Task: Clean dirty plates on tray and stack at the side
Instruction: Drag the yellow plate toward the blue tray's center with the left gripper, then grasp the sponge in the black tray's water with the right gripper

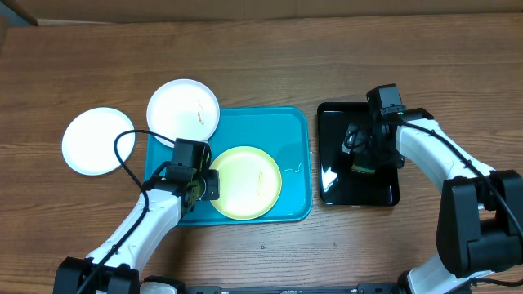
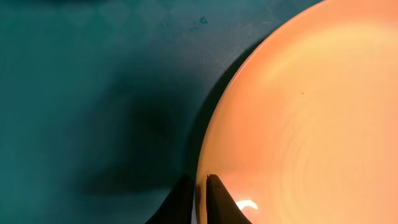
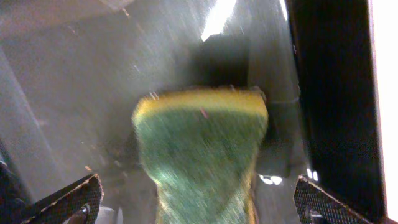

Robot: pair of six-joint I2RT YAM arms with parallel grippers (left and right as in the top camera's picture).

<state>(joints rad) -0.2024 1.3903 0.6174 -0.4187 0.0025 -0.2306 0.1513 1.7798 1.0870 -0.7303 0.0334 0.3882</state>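
While one plate lies flat, the tray runs left-right

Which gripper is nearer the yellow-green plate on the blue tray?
Left. The left gripper is at the left rim of the yellow-green plate, jaws pinching it. The right gripper is well to the right, open over a sponge on the black tray.

Three plates, two trays, one sponge

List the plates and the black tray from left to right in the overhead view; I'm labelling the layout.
white plate on the table → smeared white plate → yellow-green plate → black tray
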